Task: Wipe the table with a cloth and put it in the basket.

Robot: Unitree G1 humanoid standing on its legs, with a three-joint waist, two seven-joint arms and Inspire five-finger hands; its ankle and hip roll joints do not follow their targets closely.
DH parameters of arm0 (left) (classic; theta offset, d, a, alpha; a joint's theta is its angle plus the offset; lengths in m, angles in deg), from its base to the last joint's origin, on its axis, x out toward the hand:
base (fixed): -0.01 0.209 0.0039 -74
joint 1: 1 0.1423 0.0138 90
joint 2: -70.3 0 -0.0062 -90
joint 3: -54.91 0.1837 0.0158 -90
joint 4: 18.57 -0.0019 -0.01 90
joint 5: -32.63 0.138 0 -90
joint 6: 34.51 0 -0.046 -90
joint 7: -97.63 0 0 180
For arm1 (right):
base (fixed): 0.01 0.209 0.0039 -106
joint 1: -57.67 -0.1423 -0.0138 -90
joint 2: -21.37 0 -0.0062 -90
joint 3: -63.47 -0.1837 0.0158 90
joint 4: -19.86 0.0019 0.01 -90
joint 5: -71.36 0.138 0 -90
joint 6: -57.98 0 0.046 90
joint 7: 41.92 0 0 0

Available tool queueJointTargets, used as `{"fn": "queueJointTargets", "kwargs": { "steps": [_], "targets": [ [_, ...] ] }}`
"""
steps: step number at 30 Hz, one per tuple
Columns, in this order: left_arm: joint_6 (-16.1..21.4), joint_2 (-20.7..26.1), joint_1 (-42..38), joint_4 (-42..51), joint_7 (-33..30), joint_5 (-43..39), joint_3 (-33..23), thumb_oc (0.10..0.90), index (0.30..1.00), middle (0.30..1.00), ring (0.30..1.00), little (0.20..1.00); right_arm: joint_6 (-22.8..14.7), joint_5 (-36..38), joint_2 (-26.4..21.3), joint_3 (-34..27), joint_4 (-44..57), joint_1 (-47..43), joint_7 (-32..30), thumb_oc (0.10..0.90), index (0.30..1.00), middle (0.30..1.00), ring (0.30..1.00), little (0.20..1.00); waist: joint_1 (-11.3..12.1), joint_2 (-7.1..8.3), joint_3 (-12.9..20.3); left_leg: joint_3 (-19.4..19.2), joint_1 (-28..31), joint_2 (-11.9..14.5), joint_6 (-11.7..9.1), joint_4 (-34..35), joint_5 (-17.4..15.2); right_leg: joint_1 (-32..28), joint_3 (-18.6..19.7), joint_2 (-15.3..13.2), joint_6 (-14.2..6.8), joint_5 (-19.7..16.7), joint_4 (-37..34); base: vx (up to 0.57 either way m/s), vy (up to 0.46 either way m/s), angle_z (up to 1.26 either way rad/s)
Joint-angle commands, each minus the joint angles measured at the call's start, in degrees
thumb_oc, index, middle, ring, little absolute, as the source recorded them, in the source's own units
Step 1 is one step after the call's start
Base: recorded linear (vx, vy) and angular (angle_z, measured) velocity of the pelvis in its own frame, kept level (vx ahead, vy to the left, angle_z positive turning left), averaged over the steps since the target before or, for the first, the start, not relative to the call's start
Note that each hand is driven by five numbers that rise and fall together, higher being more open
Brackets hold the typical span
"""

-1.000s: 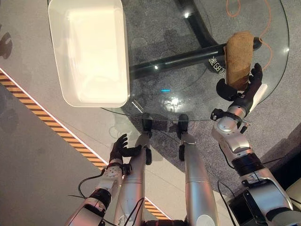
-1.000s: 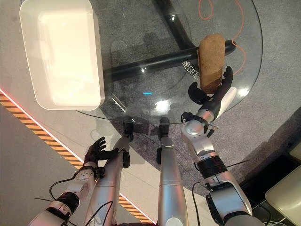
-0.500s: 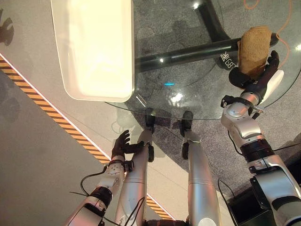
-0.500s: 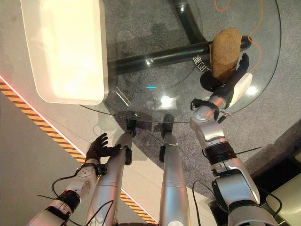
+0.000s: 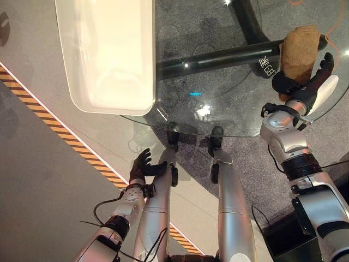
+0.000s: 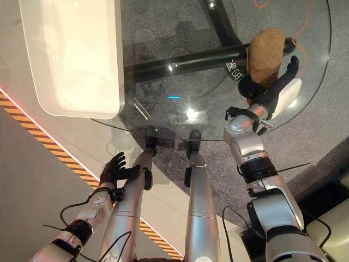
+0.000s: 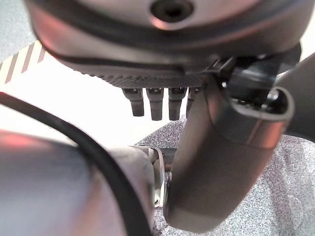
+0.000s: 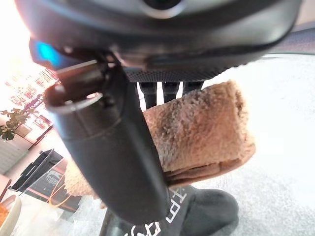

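We see the right robot hand [image 5: 305,87] open around the folded brown cloth [image 5: 299,48], thumb over it, at the far right of the glass bench [image 5: 218,76]. Its long axis runs away from us, slightly tilted. We judge the fold may slip loose in transit to the white basket [image 5: 103,54]. The left robot hand [image 5: 143,166] hangs relaxed below.

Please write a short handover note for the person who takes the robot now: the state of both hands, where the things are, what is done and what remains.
Right robot hand: open at the brown cloth, at the right side of the glass table.
Left robot hand: open, idle, low beside the table.
White basket: on the table's left side, nothing in it.
Done: cloth is reached, not yet gripped.
Whether wiping is finished cannot be told.
Left: put the cloth in the basket.
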State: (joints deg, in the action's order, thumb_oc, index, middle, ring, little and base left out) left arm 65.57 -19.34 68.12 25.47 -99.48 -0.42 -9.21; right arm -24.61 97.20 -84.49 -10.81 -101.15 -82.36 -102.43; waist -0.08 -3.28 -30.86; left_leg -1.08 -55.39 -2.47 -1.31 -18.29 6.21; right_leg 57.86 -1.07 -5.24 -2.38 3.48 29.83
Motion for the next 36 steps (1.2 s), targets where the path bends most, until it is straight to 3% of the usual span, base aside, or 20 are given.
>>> {"fn": "queueJointTargets", "kwargs": {
  "steps": [1,3,4,11,20,22,27,28,36],
  "targets": [
    [-2.3,-1.8,8.5,-1.9,-2.3,-0.6,4.1,0.800,0.900,0.900,0.900,0.900,-0.3,7.8,-3.9,-1.5,-3.8,2.1,3.5,0.633,0.756,0.756,0.756,0.733,0.9,-3.15,1.1,-0.8,-3.3,-2.9,2.3,-7.4,-6.6,2.1,-1.5,2.8,0.0,-7.4,-6.6,0.00,0.007,0.04],
    [-2.5,-1.6,8.6,-1.0,-2.7,-0.9,4.5,0.800,0.900,0.900,0.900,0.900,-0.7,9.0,-4.2,-1.2,-4.3,2.0,5.3,0.188,0.375,0.375,0.375,0.288,1.0,-3.26,1.1,-0.8,-3.6,-2.9,2.2,-7.5,-6.5,2.4,-1.6,2.8,0.0,-7.4,-6.4,0.00,0.000,0.00],
    [-2.4,-1.6,8.7,-0.9,-2.8,-1.0,4.5,0.800,0.900,0.900,0.900,0.900,-0.7,9.1,-4.2,-1.1,-4.2,1.9,5.5,0.100,0.300,0.300,0.300,0.200,1.0,-3.28,1.1,-0.8,-3.7,-3.0,2.2,-7.5,-6.5,2.4,-1.6,2.8,0.0,-7.4,-6.3,0.00,0.000,0.00],
    [-2.7,-1.1,8.9,1.9,-3.6,-1.5,5.3,0.800,0.900,0.900,0.900,0.900,-2.1,10.8,-4.3,-0.7,-3.2,2.6,11.2,0.100,0.300,0.300,0.300,0.200,0.9,-3.32,1.1,-0.9,-4.7,-2.9,1.9,-8.2,-6.6,3.5,-1.7,2.7,0.0,-7.2,-5.6,0.00,0.000,0.00],
    [-3.2,-0.5,9.3,3.5,-4.1,-1.9,5.8,0.800,0.900,0.900,0.900,0.900,-3.2,10.0,-3.8,-1.3,-1.5,4.2,12.7,0.100,0.300,0.300,0.300,0.200,0.8,-3.42,1.1,-1.1,-5.8,-2.8,2.0,-9.2,-7.1,4.7,-2.0,2.7,0.1,-6.8,-4.4,0.00,0.003,-0.01],
    [-3.7,-1.2,10.3,3.7,-4.2,-1.4,5.7,0.800,0.900,0.900,0.900,0.900,-3.4,9.7,-3.4,-1.3,-1.2,5.6,12.6,0.100,0.300,0.300,0.300,0.200,1.0,-3.61,1.1,-1.0,-4.5,-2.6,1.9,-10.7,-9.5,3.4,-1.6,2.7,-0.5,-4.9,-3.0,0.05,0.019,0.01],
    [-7.1,-2.3,5.8,1.9,-4.4,-1.1,3.4,0.800,0.900,0.900,0.900,0.900,-2.9,9.7,-1.9,-0.5,-2.5,3.6,13.1,0.100,0.300,0.300,0.300,0.200,1.0,-2.58,1.1,-1.0,-6.3,-2.4,2.6,-14.2,-11.2,5.0,-1.5,3.0,-0.2,-3.4,0.9,0.00,-0.005,0.01],
    [-7.6,-2.3,3.6,1.1,-4.4,-1.4,2.6,0.800,0.900,0.900,0.900,0.900,-2.9,9.7,-2.0,-0.3,-2.4,2.1,13.4,0.100,0.300,0.300,0.300,0.200,0.8,-2.15,1.1,-1.1,-8.7,-2.4,2.8,-14.2,-9.5,7.1,-1.6,2.9,0.2,-5.0,0.9,-0.05,-0.010,-0.03],
    [-10.3,-3.2,-3.1,-3.3,-4.1,-3.2,0.3,0.800,0.900,0.900,0.900,0.900,-4.4,4.9,-0.4,2.2,1.9,0.7,14.1,0.100,0.300,0.300,0.300,0.200,-0.7,-0.61,1.1,-0.5,-10.5,-2.4,2.6,-15.9,-9.7,9.1,0.1,3.8,-0.2,-4.5,3.3,0.00,0.013,-0.03]
  ]
}}
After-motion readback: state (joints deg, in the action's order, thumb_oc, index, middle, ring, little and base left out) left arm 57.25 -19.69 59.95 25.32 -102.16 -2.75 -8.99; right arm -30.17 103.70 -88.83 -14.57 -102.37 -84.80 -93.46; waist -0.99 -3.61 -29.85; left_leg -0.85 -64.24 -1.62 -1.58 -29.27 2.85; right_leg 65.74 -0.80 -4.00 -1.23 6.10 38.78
